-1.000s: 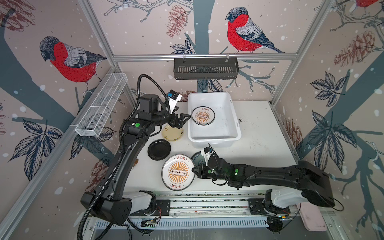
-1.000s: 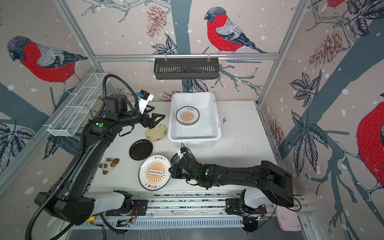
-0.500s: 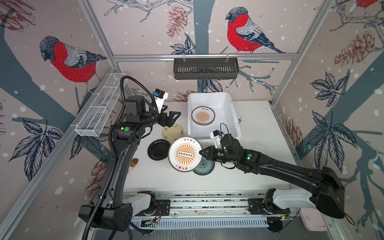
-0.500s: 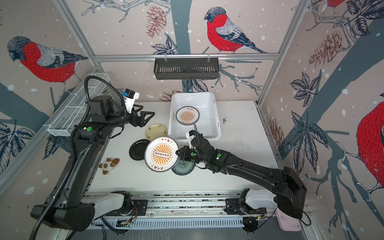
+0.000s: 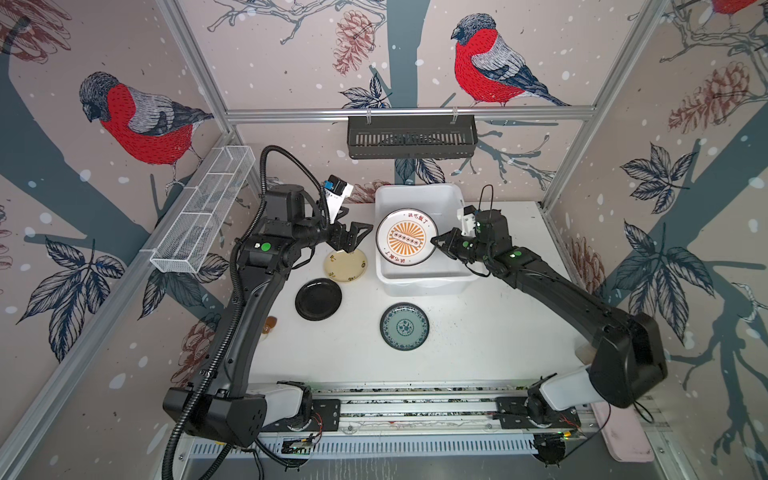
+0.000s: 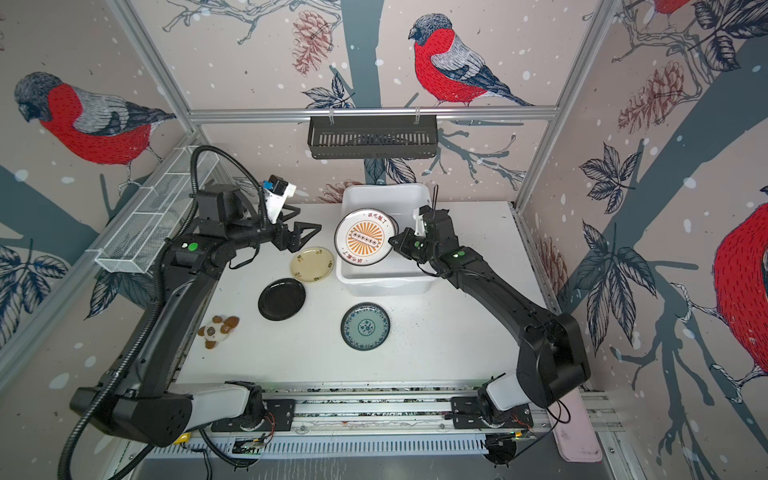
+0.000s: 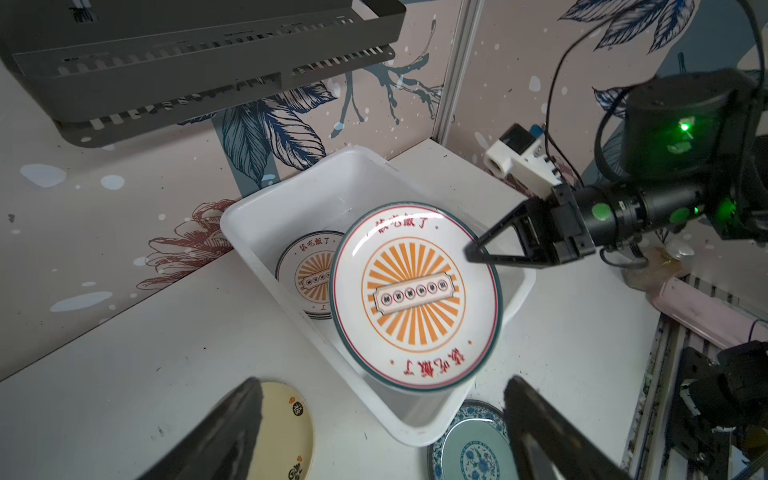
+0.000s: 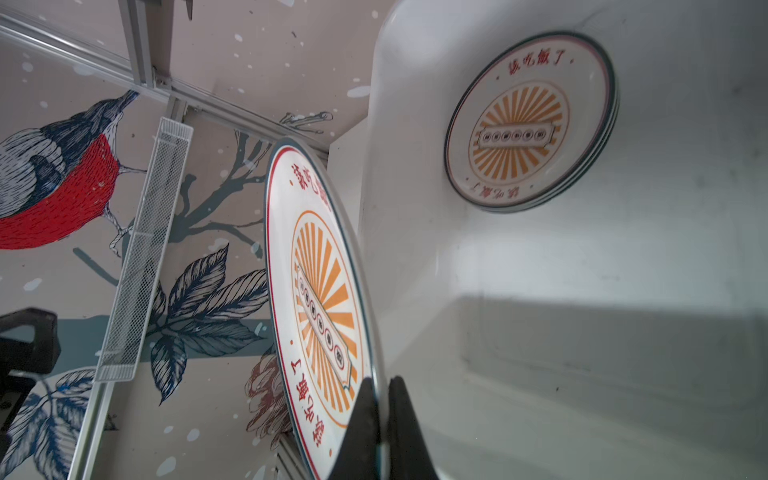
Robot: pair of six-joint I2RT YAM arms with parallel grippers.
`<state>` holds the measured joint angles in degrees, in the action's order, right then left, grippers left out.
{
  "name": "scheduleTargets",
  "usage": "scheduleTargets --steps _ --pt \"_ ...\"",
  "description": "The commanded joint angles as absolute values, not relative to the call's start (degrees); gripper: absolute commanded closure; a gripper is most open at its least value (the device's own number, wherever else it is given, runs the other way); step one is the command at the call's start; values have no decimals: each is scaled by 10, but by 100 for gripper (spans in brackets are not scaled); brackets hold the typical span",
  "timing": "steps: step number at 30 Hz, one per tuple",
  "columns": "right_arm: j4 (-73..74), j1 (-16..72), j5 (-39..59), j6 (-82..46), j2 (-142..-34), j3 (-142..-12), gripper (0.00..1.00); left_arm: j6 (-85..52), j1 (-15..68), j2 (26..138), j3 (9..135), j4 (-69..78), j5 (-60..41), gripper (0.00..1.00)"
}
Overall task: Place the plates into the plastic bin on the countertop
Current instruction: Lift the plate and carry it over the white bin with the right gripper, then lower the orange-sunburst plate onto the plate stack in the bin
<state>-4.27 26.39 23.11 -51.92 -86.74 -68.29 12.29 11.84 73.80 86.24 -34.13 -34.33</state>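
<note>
Both top views: right hand (image 5: 435,242) pinches a sunburst plate (image 5: 406,237) above the bin (image 5: 417,195); left hand (image 5: 358,237) gapes wide, empty.

countertop (image 5: 478,332) | plastic bin (image 5: 424,286); yellow plate (image 5: 345,264); black plate (image 5: 318,299); teal plate (image 5: 404,326) (all flat)

Orange sunburst plate (image 5: 406,237) tilted above white bin (image 5: 424,286), second sunburst plate (image 7: 305,278) inside

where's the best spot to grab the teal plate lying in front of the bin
Probably its raised rim, pinched over and under. The teal plate lies flat, so only that upturned edge offers a hold. Come in low from the near edge, where the countertop is bare; the plastic bin crowds the far edge.
</note>
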Motion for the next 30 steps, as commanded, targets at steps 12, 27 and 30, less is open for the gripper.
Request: scheduleTargets --steps 12,27,30 --pt "-66 216 215 -469 -1100 -861 98 112 149 760 860 -332 -383 10" --pt "-33 209 179 -514 -1201 -916 98 96 149 762 860 -336 -419 10" --pt "-47 209 176 -515 -1223 -943 98 96 149 761 857 -336 -419 10"
